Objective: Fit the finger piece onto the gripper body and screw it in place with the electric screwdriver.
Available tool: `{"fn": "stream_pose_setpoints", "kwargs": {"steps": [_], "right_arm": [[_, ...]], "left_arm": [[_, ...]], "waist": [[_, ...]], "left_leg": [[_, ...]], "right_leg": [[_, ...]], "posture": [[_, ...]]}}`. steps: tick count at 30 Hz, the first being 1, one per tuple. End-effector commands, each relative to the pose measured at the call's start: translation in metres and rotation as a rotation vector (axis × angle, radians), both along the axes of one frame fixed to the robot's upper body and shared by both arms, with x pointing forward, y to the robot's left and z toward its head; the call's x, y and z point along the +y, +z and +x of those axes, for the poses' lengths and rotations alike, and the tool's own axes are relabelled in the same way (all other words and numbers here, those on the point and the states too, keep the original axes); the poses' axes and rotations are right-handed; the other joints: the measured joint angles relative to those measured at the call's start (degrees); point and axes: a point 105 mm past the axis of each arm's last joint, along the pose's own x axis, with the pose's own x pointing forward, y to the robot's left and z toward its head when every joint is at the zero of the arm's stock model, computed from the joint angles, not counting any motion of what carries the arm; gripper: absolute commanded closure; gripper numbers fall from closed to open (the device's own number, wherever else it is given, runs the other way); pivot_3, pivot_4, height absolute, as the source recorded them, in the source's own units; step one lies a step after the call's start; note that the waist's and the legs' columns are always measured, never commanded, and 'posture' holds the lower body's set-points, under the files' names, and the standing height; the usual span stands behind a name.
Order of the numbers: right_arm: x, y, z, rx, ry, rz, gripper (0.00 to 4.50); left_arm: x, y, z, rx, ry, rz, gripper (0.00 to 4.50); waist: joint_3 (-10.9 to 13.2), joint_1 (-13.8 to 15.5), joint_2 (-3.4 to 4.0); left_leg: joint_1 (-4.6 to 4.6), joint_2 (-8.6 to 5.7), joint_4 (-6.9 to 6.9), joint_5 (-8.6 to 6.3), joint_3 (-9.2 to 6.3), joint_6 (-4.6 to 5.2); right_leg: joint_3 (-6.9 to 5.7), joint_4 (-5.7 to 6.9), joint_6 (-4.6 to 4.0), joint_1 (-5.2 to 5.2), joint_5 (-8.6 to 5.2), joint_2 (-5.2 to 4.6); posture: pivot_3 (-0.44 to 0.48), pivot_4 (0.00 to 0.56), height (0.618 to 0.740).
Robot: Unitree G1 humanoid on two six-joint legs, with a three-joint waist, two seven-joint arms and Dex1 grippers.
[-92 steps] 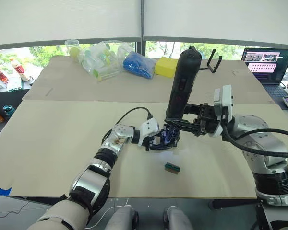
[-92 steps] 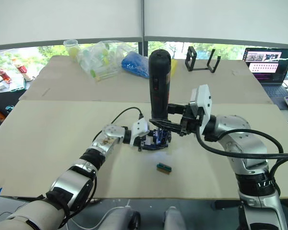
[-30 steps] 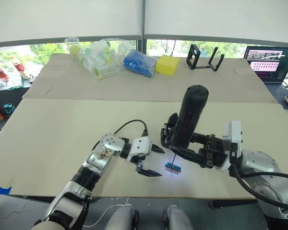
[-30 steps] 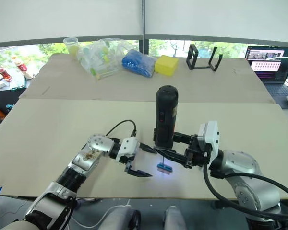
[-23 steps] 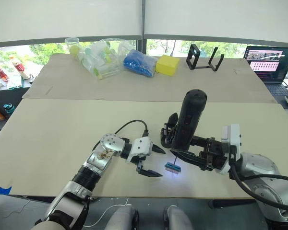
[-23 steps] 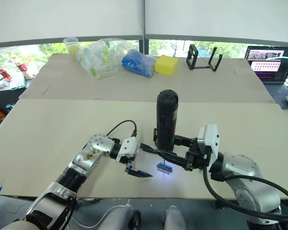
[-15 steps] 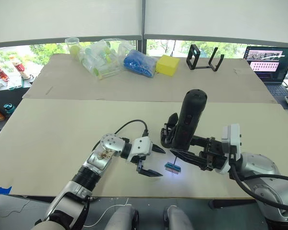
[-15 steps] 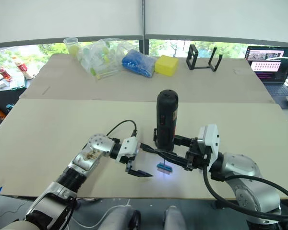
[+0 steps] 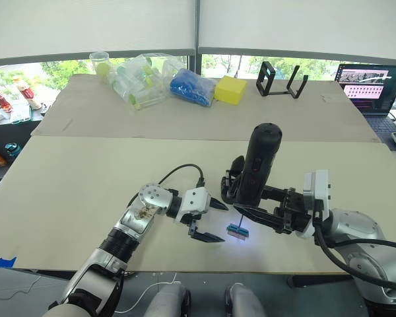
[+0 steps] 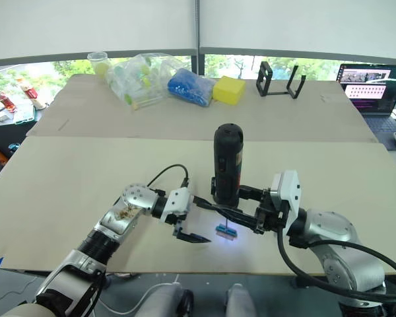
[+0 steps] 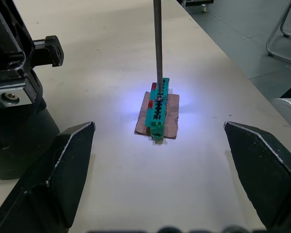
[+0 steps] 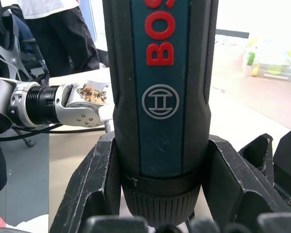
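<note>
Black electric screwdriver [image 9: 257, 165] clamped in right claw [image 9: 254, 208].

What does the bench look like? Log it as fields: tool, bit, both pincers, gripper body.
tool: screwdriver, upright
bit: bit tip down on a small green block lying on the table, lit
right pincer: right pincer clamped around the screwdriver's lower end
left pincer: left pincer open, empty, facing the block
gripper body: gripper body standing just to the right of the screwdriver
</note>
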Motion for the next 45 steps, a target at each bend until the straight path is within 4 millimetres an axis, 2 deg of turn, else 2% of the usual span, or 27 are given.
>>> {"fn": "stream_pose_setpoints", "kwargs": {"steps": [1,26,45], "right_arm": [[0.0027,0.0161,-0.0037,-0.096,0.022,0.019,2.59],[0.0036,0.014,0.0012,-0.086,0.016,0.022,2.59],[0.0022,0.0158,-0.003,-0.078,0.025,0.015,2.59]], "left_arm": [[-0.004,0.009,0.0016,-0.032,-0.009,-0.024,0.0],[-0.0058,0.0117,0.0044,-0.039,0.0,-0.03,0.0],[-0.0058,0.0114,0.0053,-0.042,0.0,-0.028,0.0]], "waist": [[0.0,0.01,0.0],[0.0,0.05,0.0],[0.0,0.06,0.0]], "left_leg": [[0.0,0.0,0.0,0.0,0.0,0.0],[0.25,0.0,-0.01,-0.02,-0.02,0.04],[0.25,0.0,-0.01,-0.03,-0.02,0.04]], "right_leg": [[0.0,0.0,0.0,0.01,0.0,0.0],[-0.02,-0.06,0.0,0.29,0.0,0.0],[-0.01,-0.06,0.0,0.29,0.0,0.0]], "posture": [[0.0,0.15,0.74],[0.0,0.15,0.74],[0.0,0.15,0.74]]}}
